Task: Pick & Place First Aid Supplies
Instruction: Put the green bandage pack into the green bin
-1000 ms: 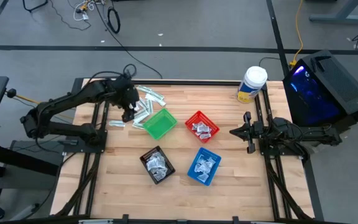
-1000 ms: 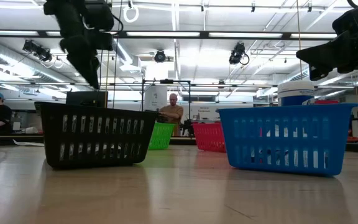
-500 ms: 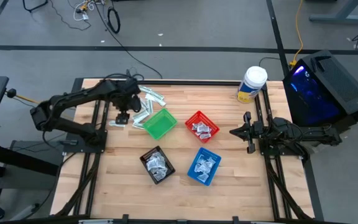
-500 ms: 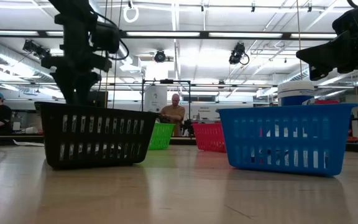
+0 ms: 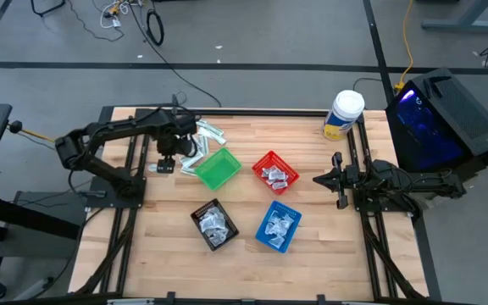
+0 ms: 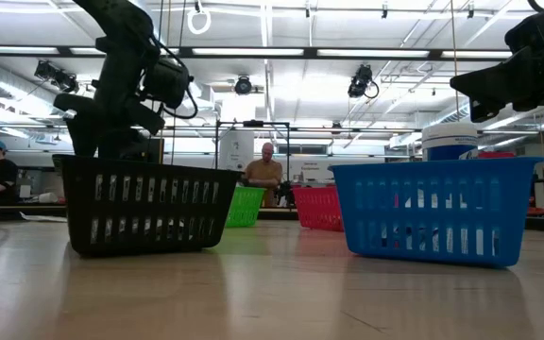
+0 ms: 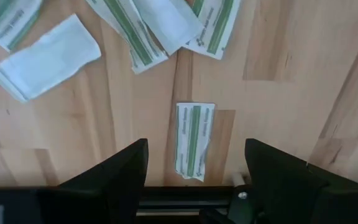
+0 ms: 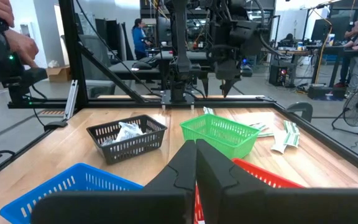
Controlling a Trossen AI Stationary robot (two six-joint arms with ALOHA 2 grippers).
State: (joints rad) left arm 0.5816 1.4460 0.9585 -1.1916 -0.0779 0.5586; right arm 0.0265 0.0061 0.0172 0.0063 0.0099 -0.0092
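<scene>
A narrow white strip with a green stripe [image 7: 193, 146] lies flat on the wood, apart from the pile of similar strips [image 5: 203, 135] near the table's far left. My left gripper [image 7: 196, 157] [image 5: 165, 163] points down over that lone strip, open, one finger on each side of it, and I see no touching. In the low view the black basket hides its fingertips. My right gripper [image 8: 196, 163] [image 5: 320, 180] waits shut above the table's right side. White-and-blue sachets lie in the red, blue and black baskets.
The green basket [image 5: 217, 169] stands just right of my left gripper. The red basket stands beside the green one, and toward the near edge stand the blue basket [image 5: 278, 225] and black basket [image 5: 214, 224]. A white-lidded tub [image 5: 343, 114] stands at the far right corner. People show in the room beyond.
My left gripper has come down and shifted slightly toward the table's left edge, away from the green basket, and has turned about so that it now stands over the lone strip. The packets and the right arm have kept still.
</scene>
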